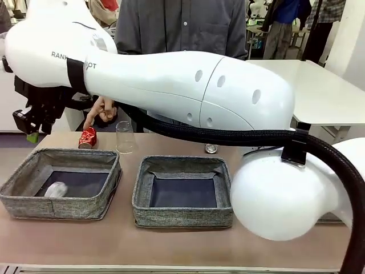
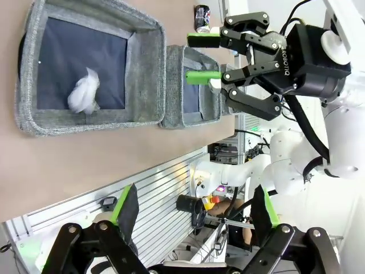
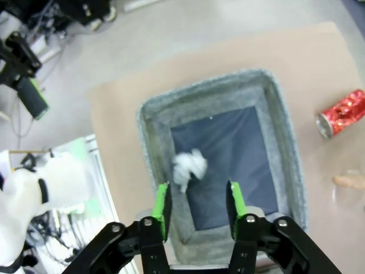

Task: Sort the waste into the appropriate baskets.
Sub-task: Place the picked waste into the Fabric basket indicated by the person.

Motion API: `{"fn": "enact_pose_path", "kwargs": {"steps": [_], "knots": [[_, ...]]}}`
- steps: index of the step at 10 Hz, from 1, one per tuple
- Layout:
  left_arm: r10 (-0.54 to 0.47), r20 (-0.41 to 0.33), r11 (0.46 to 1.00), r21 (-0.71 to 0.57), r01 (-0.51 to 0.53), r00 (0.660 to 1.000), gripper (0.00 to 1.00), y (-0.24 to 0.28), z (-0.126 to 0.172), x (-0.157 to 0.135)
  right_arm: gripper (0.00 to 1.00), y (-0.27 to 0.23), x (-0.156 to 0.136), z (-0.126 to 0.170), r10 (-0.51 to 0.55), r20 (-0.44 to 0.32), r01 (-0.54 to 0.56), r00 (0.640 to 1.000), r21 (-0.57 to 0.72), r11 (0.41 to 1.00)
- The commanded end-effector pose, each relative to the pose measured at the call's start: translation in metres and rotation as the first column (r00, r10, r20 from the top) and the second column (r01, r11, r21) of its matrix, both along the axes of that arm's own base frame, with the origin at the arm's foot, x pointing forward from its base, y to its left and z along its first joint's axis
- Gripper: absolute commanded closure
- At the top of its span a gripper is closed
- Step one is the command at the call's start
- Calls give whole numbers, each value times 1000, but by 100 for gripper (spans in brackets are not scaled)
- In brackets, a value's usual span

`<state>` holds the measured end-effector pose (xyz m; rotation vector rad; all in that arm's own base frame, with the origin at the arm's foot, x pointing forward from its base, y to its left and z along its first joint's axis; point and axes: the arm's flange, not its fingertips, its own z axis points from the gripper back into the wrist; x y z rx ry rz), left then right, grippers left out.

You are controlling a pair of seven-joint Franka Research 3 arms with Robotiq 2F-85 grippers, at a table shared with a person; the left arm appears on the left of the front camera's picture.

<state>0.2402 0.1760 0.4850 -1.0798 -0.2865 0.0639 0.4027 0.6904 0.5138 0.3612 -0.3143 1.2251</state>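
Brown desk (image 1: 171,240) carries grey baskets side by side; the basket by its left edge (image 1: 23,197) holds the crumpled paper wad (image 1: 55,189) on its dark bottom, so that piece looks sorted; the right gripper (image 3: 198,188) hangs directly above it, jaws apart and empty; the left gripper (image 2: 194,191) stands wide, holding nothing, well clear of the baskets; near the far edge a red can (image 1: 87,138) lies on its side under a person's hand (image 1: 102,111), likely pointed out as the next pick.

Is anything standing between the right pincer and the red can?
Nothing visible. The open right pincer hangs over the left basket; the red can lies just past its rim, with a person's hand close by.
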Motion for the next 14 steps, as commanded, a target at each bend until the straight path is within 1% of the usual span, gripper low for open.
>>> {"fn": "enact_pose_path", "kwargs": {"steps": [1,2,3,4,6,8,9,10,11,12,13,14], "knots": [[-14,4,1000,8,14,1000,0,3,2,-2,12,-14,-6,-4,23,3,-23,1000,-2,1000],[-14,4,1000,8,14,1000,0,3,2,-2,3,-16,-6,-4,19,8,-19,1000,1,1000],[-14,4,1000,8,14,1000,0,3,2,-2,0,-19,-5,-4,-6,0,6,1000,-4,1000],[-14,4,1000,8,14,1000,0,3,2,-2,0,-26,-5,-3,-44,-8,44,999,-23,999],[-14,4,1000,8,14,1000,0,3,2,-2,0,-52,-6,5,-110,-27,110,994,-15,994],[0,0,1000,0,0,1000,0,0,0,0,0,-111,-18,15,-161,-94,153,983,-86,985],[-65,41,997,-35,66,997,0,-10,13,-10,0,-144,-29,17,-173,-110,158,979,-127,979],[-93,87,995,-13,94,992,0,-24,24,-14,0,-179,-41,15,-199,-155,163,968,-218,962],[-131,124,991,-13,134,984,0,-39,33,-14,0,-215,-57,9,-210,-193,144,959,-309,940],[-180,146,983,-5,183,973,0,-58,39,-9,0,-256,-77,-1,-195,-214,101,957,-383,918],[-228,144,973,4,229,963,0,-75,43,-4,0,-284,-97,-13,-191,-280,41,941,-465,884],[-280,152,959,-6,285,948,0,-96,48,1,0,-307,-113,-19,-213,-274,58,938,-480,875]]}}
